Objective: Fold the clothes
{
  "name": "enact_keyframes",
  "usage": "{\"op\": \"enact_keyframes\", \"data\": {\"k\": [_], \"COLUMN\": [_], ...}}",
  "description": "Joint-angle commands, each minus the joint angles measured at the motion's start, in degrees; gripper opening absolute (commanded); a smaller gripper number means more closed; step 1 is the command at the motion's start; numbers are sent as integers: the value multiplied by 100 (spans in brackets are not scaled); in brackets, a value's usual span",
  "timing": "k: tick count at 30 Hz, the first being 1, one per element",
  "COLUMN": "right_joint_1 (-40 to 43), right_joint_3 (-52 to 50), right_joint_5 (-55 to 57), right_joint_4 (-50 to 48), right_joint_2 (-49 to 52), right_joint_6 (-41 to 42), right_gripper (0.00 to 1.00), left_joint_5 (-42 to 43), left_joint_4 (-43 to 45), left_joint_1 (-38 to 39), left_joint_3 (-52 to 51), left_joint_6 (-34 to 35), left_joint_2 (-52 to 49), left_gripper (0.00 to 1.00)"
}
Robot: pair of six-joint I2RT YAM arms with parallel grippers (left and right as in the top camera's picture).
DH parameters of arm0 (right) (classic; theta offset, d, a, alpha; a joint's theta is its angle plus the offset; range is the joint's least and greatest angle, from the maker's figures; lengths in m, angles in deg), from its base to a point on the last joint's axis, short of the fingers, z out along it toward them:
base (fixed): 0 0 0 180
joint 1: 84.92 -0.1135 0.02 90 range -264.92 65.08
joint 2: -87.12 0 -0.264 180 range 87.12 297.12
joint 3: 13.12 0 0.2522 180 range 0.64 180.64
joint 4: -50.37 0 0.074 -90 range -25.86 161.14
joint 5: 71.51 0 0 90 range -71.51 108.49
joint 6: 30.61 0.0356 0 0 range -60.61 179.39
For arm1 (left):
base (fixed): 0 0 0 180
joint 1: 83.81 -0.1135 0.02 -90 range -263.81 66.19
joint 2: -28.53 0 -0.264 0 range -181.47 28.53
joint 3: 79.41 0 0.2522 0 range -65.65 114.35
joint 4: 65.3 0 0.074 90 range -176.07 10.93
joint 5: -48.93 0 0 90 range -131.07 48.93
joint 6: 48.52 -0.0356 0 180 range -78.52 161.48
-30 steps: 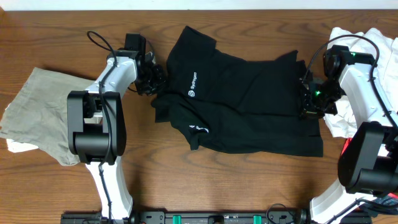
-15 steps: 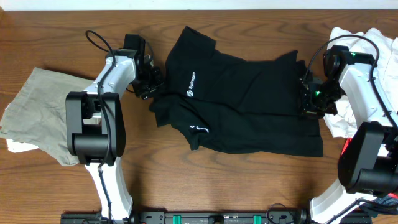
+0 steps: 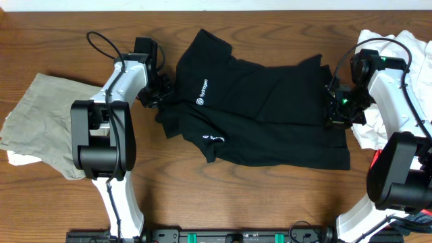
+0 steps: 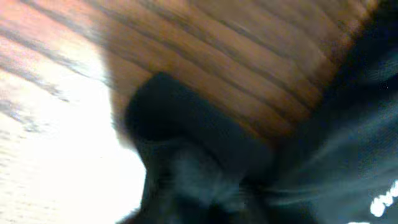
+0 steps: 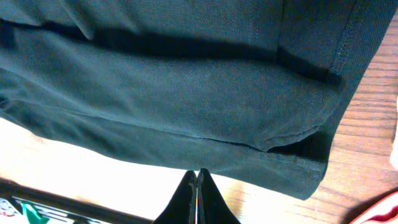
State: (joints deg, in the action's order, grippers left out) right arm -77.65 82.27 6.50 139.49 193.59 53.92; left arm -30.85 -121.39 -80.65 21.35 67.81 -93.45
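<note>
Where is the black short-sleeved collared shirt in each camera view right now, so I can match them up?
Overhead: the black short-sleeved collared shirt lies spread across the middle, between both arms.
Left wrist: the shirt is blurred dark fabric along the right side.
Right wrist: the shirt fills the upper frame, its hem at lower right.
Shared landmark: the brown wooden table shows in all three.

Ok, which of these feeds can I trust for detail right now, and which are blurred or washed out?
Left wrist: smeared blur, with glare whitening the table. Right wrist: sharp, weave and stitching clear on the black shirt. Overhead: evenly lit and crisp.
</note>
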Motion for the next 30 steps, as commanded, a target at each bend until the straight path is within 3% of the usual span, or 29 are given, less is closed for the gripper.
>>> {"op": "enact_keyframes", "data": {"k": [1, 5, 12, 16, 21, 26, 30], "right_joint_1": [-4, -7, -4, -4, -7, -52, -234], "right_joint_3": [-11, -11, -11, -11, -13, -96, -398], "right_joint_5": [2, 20, 20, 17, -50, -584, -866], "right_joint_4": [9, 48, 2, -42, -385, -614, -872], "right_joint_2": [-81, -81, -81, -81, -81, -81, -81], "right_joint_6": [-81, -81, -76, -79, -79, -85, -105], "right_gripper": [2, 2, 2, 2, 1, 1, 1], "left_joint_5": [-678, -1709, -1722, -1770, -1692, -1687, -1530], "left_joint_4": [184, 542, 1261, 1445, 1005, 507, -376], "left_joint_1": [-28, -46, -76, -190, -219, -219, -219], "left_joint_3": [-66, -66, -63, -42, 118, 140, 138], "left_joint_6": [79, 7, -962, -1110, -1440, -1464, -1139], "left_joint_2": [-74, -74, -74, -72, 186, 1086, 1974], "left_gripper": [6, 6, 6, 6, 26, 32, 45]}}
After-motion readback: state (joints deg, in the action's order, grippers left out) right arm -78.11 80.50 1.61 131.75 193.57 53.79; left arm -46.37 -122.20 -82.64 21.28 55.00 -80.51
